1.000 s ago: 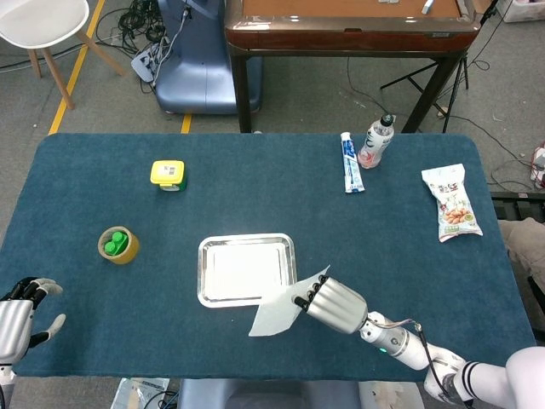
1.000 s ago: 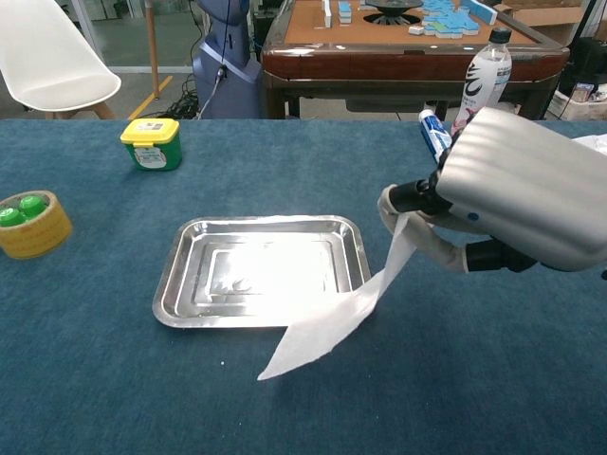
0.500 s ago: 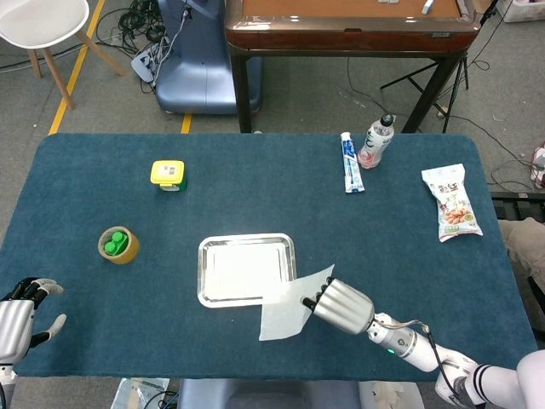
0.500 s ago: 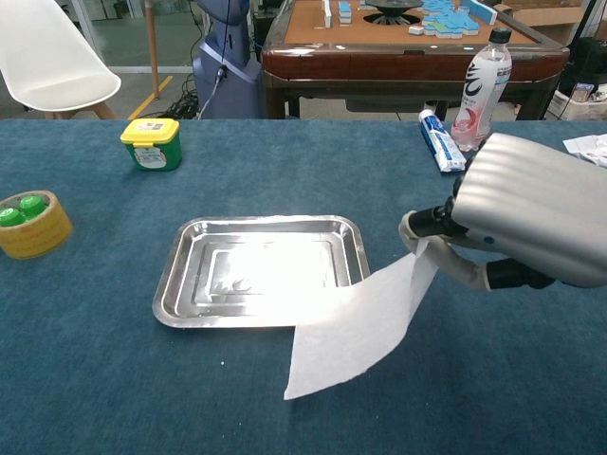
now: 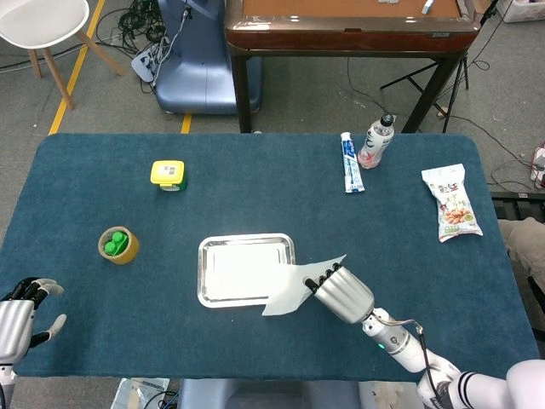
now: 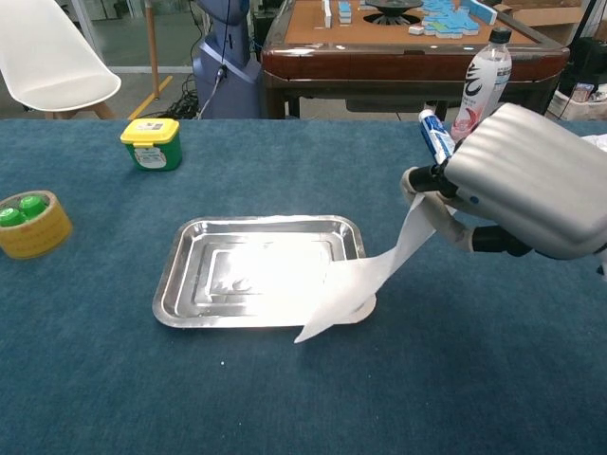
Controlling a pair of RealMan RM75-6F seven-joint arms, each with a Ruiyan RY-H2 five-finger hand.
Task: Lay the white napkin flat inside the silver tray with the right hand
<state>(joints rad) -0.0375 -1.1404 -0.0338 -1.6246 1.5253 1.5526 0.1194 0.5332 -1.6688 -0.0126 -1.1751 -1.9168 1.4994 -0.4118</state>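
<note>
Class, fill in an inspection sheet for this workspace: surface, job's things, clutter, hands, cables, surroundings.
Surface: blue cloth table.
Job's things: silver tray; white napkin draped over its near right corner, not flat.
Clutter: tape roll, yellow-lidded box, toothpaste tube, bottle, snack bag.
Hands: right hand holds the napkin; left hand holds nothing.
Cables: on the floor.
Surroundings: white chair, wooden table.

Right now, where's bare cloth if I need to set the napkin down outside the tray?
Bare cloth lies between the silver tray and the snack bag, and between tray and yellow box. The tray's right corner is crowded: the right hand holds the white napkin draped over that rim.
</note>
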